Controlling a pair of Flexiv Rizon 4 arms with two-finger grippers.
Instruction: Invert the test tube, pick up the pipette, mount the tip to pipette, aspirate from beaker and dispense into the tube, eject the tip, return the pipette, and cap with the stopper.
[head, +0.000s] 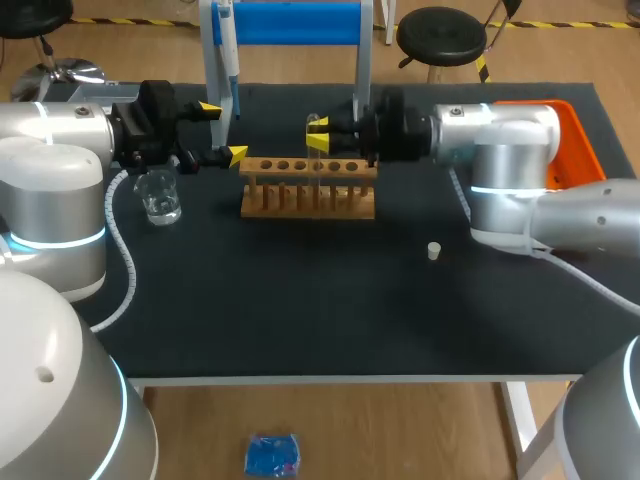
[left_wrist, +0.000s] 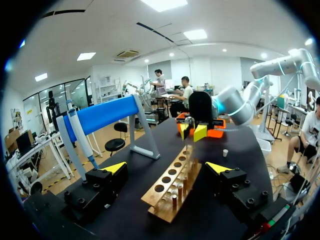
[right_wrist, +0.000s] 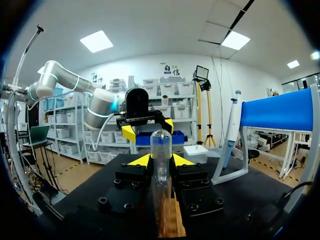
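Well, right fingers (right_wrist: 141, 160) clamp test tube (right_wrist: 161, 150).

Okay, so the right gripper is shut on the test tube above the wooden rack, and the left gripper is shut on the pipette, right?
Not quite: the left gripper is wide open, and the pipette hangs on the blue stand beside it, as the left wrist view shows. The right gripper is indeed shut on the test tube above the wooden rack.

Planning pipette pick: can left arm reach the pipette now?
Probably yes. Left gripper is open and empty, the pipette hangs just beside its fingers with nothing between; right gripper holds the test tube at the rack.
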